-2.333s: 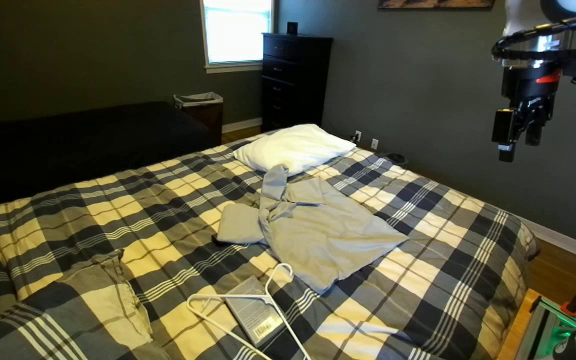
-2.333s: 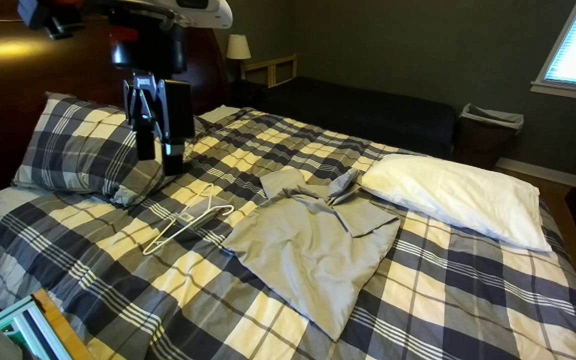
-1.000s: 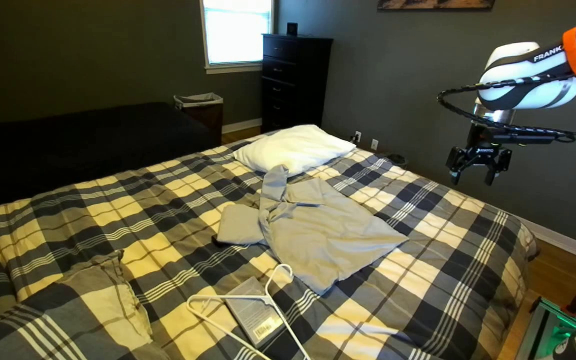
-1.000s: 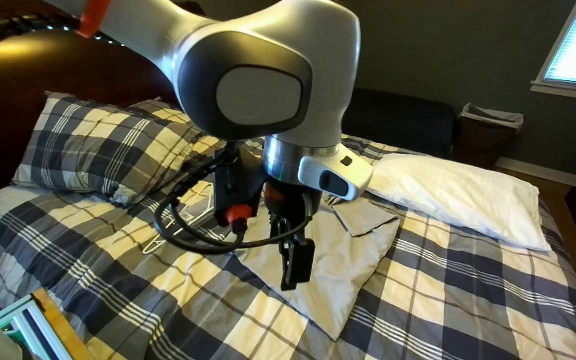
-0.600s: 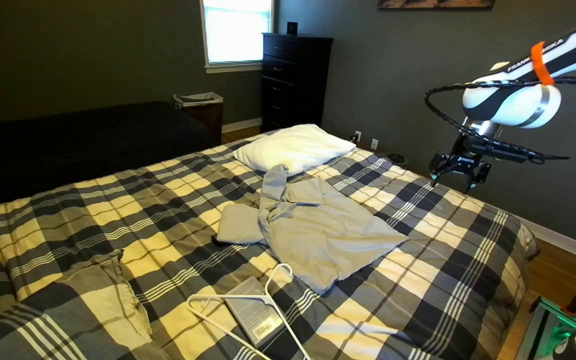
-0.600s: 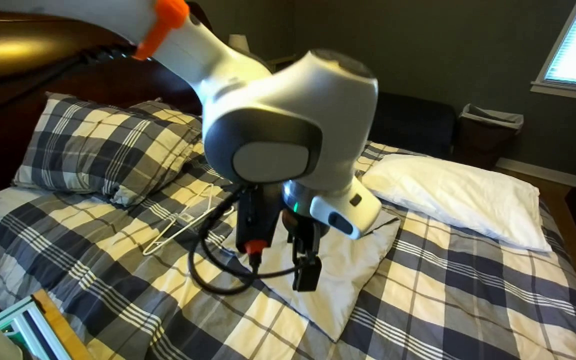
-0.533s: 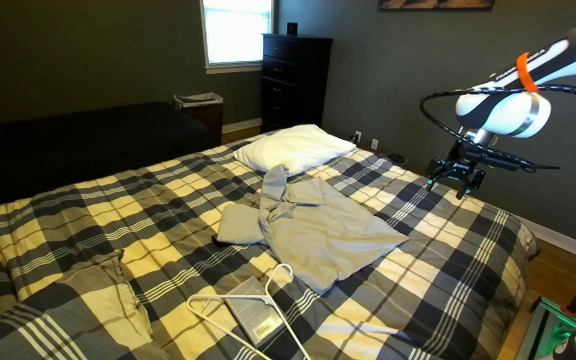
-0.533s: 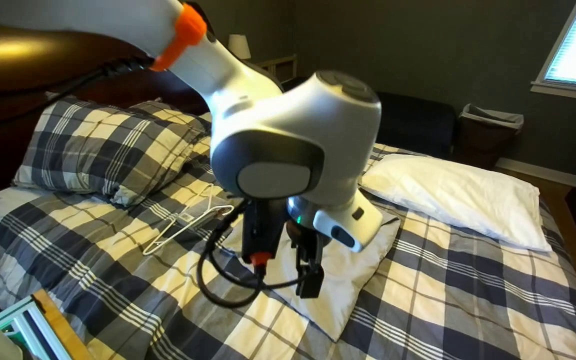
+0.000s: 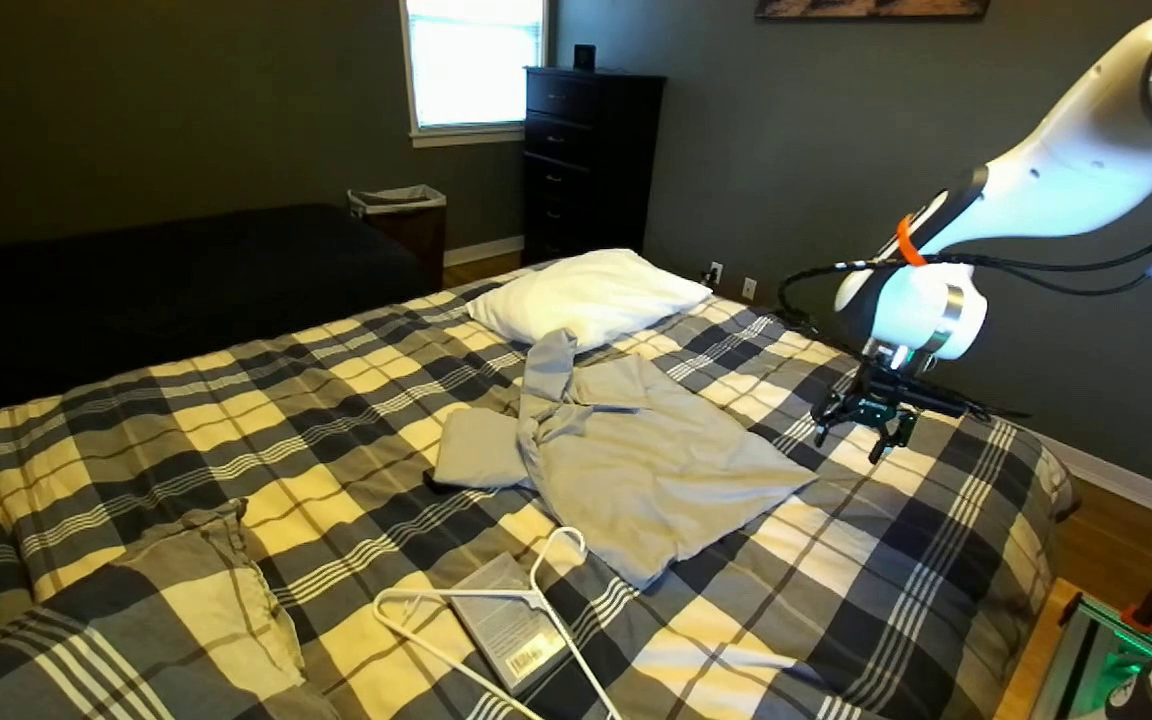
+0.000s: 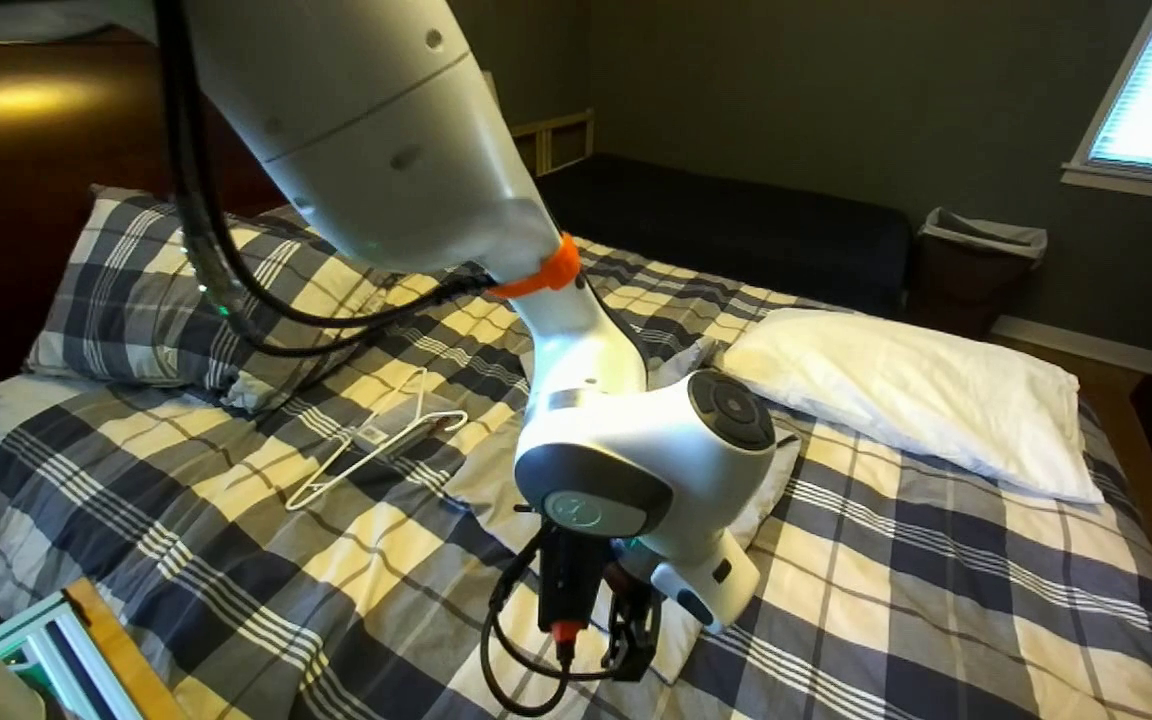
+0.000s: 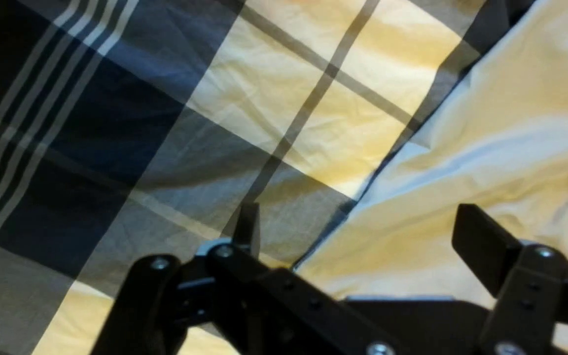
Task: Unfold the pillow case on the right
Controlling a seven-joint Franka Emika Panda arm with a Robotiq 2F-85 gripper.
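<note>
The pillow case (image 9: 671,465) is a rumpled light grey-beige sheet on the plaid bed. Its far end is bunched and partly folded over, and one corner points toward the arm. In an exterior view the arm covers much of the pillow case (image 10: 491,475). My gripper (image 9: 848,447) is open and empty, above the bed just beyond that corner. It also shows low in the other picture of the scene (image 10: 633,640). In the wrist view the open fingers (image 11: 358,212) straddle the edge of the pillow case (image 11: 511,148), one finger over the plaid cover, one over the fabric.
A small folded grey cloth (image 9: 481,448) lies against the pillow case. A plump white pillow (image 9: 591,295) touches its far end. A white hanger (image 9: 476,593) lies over a flat grey box (image 9: 506,625). A plaid pillow (image 10: 206,290) leans at the headboard.
The arm has swung out over the bed, and my gripper has come down toward the corner of the pillow case. The pillow case and other things have not moved.
</note>
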